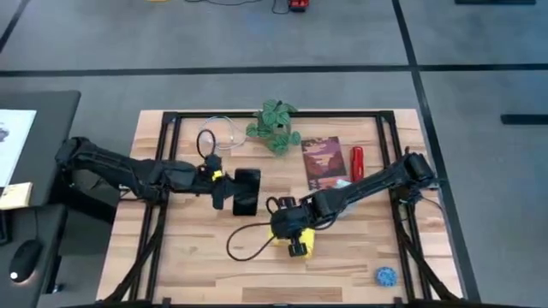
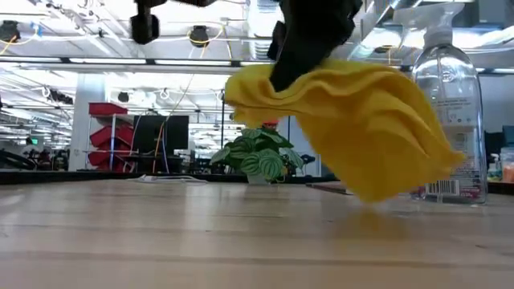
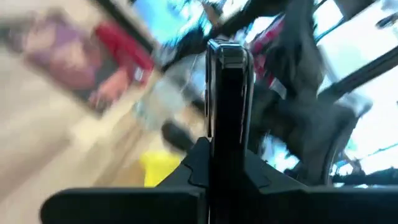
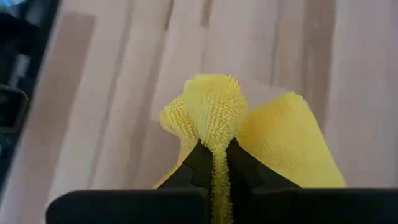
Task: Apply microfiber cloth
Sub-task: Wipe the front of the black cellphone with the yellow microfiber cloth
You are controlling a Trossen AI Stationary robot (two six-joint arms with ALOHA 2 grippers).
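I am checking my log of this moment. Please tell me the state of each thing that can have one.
Microfiber cloth: lifted off the table, hanging bunched from the right hand.
Right hand: shut on the cloth.
Black phone: held on edge, clamped in the left hand.
Left hand: shut on the phone.
Spray bottle: upright on the table.
Potted plant: upright.
Blue ball: resting on the table, untouched.

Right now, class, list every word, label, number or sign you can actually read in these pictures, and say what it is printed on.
None can be read.
Spray bottle: a label and barcode, too small to read.
Book: a printed cover, too blurred to read.
Paper sheet off the table: marks too small to read.
Microfiber cloth, in the right gripper: no text.
Phone, in the left gripper: no text visible.
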